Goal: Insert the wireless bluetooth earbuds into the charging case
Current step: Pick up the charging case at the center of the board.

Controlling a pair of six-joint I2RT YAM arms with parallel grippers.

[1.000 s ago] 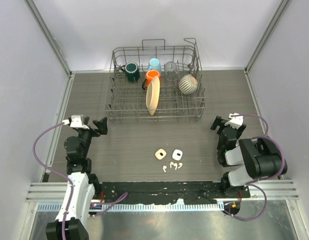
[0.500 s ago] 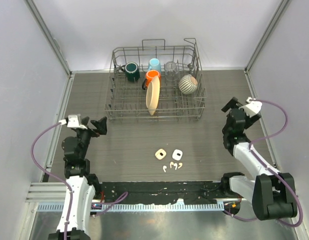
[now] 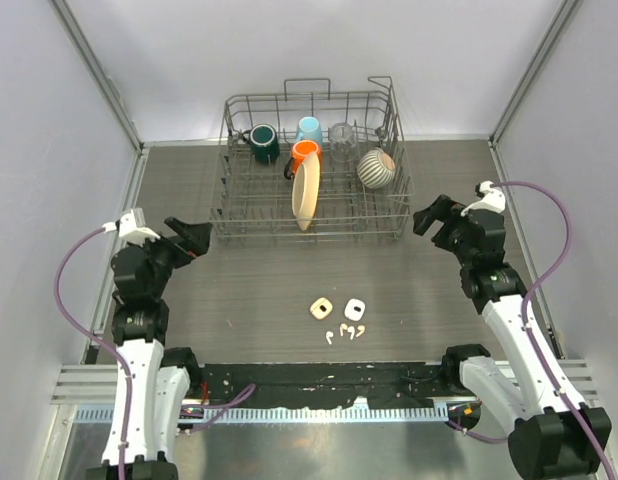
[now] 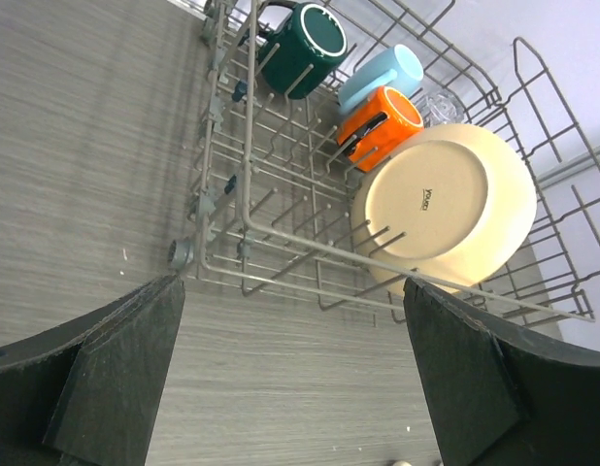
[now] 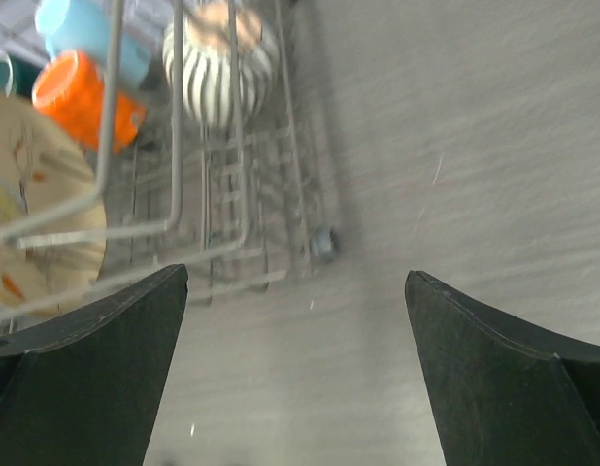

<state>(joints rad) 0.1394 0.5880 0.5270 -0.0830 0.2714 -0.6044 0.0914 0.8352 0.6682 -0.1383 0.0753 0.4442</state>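
Two grippers: the left gripper [image 3: 193, 240] and the right gripper [image 3: 432, 218] both have their fingers spread wide and hold nothing. Each hovers beside a near corner of the dish rack [image 3: 369, 225].
Earbuds: the wireless bluetooth earbuds [image 3: 346, 331] lie loose by the middle of the near edge, just before two cases [image 3: 355, 309].
Direction: from each gripper they lie inward and toward the near edge. The right gripper seems somewhat nearer.
Long axis: too small to tell.
Surface: flat grey bench [image 3: 249, 290].
Room: the rack stands well apart, toward the far edge.
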